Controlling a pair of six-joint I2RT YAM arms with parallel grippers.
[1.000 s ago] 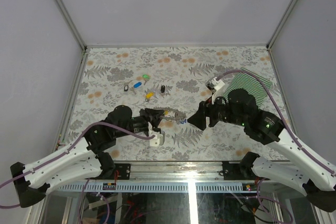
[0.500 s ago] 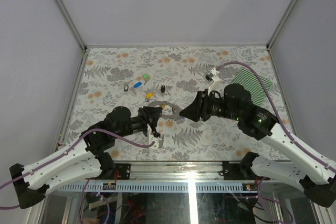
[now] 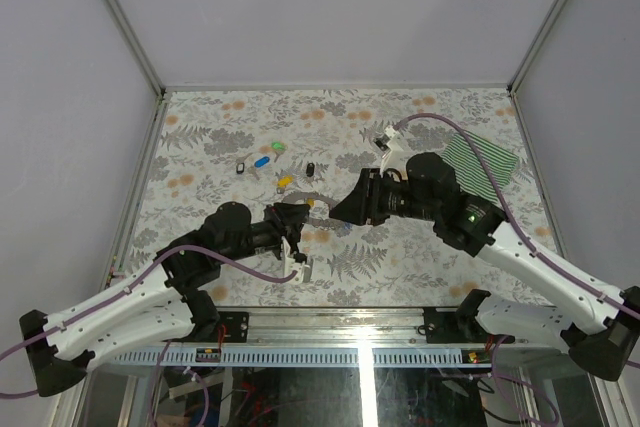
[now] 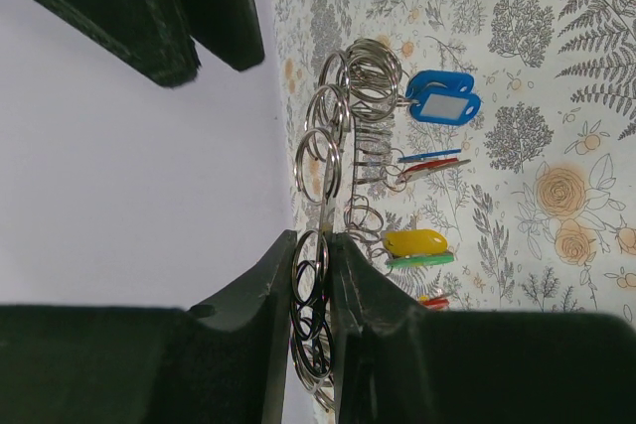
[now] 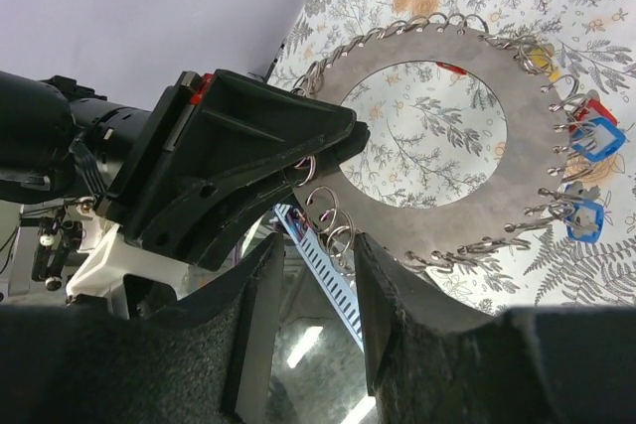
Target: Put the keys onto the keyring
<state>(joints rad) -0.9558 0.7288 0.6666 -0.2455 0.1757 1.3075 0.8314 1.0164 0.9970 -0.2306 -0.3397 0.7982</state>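
My left gripper point(image 3: 296, 223) is shut on the rim of the keyring point(image 5: 517, 161), a large flat dark grey ring, and holds it above the table. In the left wrist view the keyring point(image 4: 328, 176) shows edge-on between the shut jaws point(image 4: 318, 267). Small split rings line its rim, and some carry keys: blue point(image 5: 594, 136), red point(image 5: 592, 106), yellow point(image 4: 417, 242). My right gripper point(image 5: 313, 290) is open, its fingers on either side of split rings at the ring's near edge. In the top view my right gripper point(image 3: 341, 211) meets the keyring point(image 3: 318, 203).
Loose keys lie on the floral table behind the ring: green point(image 3: 277, 149), blue point(image 3: 262, 160), yellow point(image 3: 284, 182), black point(image 3: 311, 169). A green striped cloth point(image 3: 482, 162) lies at the back right. Grey walls enclose the table.
My right gripper has moved left and away from me, up to the keyring's edge. My left gripper has kept its hold on the ring and barely moved.
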